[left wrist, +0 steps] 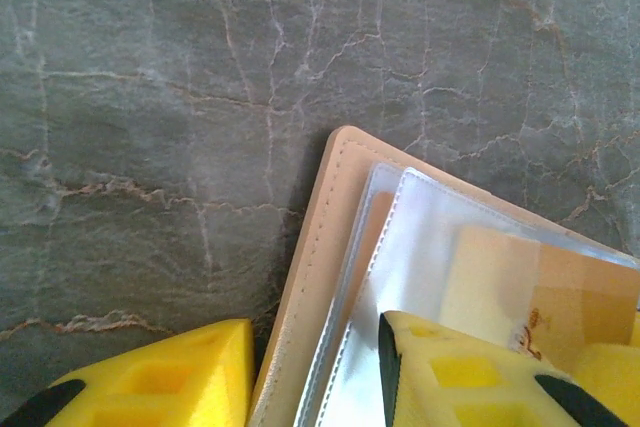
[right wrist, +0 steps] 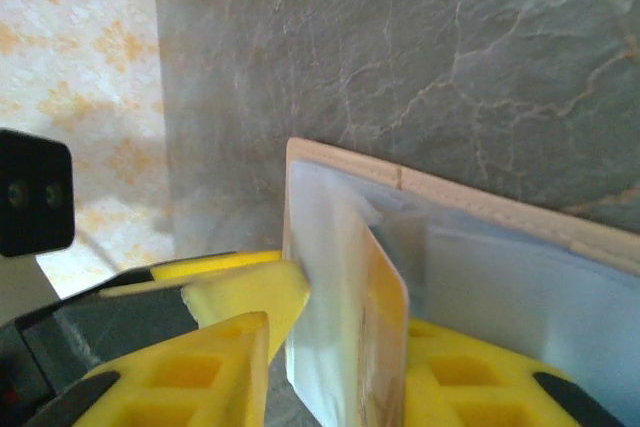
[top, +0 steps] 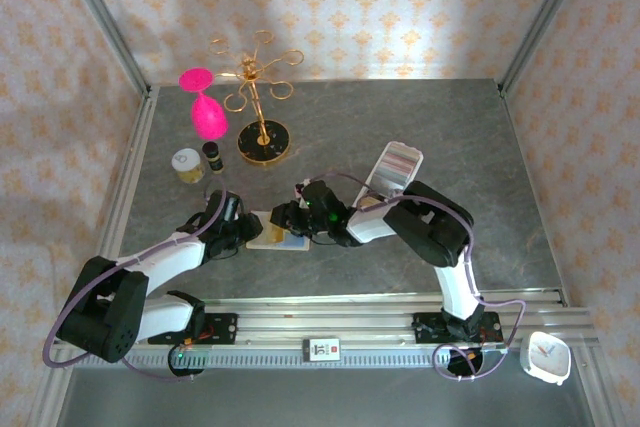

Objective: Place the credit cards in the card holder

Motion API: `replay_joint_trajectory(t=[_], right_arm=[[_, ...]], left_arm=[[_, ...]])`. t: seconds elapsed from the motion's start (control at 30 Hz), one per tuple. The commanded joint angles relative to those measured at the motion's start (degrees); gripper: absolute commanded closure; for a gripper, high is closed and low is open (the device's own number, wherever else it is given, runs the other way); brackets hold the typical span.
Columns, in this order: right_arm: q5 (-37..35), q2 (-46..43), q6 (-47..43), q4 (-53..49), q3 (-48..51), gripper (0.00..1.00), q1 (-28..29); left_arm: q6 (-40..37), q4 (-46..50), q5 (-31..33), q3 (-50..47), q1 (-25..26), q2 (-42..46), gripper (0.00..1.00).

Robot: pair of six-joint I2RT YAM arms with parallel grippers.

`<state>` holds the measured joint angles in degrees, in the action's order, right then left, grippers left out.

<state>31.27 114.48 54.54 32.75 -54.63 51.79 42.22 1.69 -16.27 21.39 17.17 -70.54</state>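
Two grippers meet at the holder, which lies open near the table's middle. The left gripper is at its left edge and the right gripper near the middle of its back edge. A tray that seems to hold more cards sits farther right. In the left wrist view, the left gripper stands part open astride the holder's tan edge, with one finger over the table and the other over the clear sleeves. A card is already sleeved. In the right wrist view, the right gripper stands open, and a loose card is tilted on edge between its fingers with a gap on one side. The card is judged unclamped. Its long axis appears to run ahead toward the sleeves. The right arm is nearer, so any push would follow that axis.
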Motion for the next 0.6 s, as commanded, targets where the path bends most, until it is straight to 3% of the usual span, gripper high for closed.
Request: replay_joint_trajectory(t=[0.0,0.13,0.4,0.57], right_arm=[[-6.0,-2.4,-5.6,-15.2,-1.3,0.61,0.0],[-7.5,-2.7,-7.4,-20.1,-3.3,0.6,0.2],[-9.5,-2.2,-8.5,-24.6,-5.4,0.84,1.2],[-7.3,-0.4,-7.3,-21.7,-6.4,0.85,1.3]], left_arm=[[2.0,-0.4,-10.5,-3.3,1.2,-2.4,0.64],[2.1,-1.0,-11.3,-3.8,1.2,-2.4,0.64],[2.7,-3.1,-14.7,-4.9,1.3,-2.5,0.65],[5.6,-9.6,-19.9,-6.9,2.6,-3.5,0.65]])
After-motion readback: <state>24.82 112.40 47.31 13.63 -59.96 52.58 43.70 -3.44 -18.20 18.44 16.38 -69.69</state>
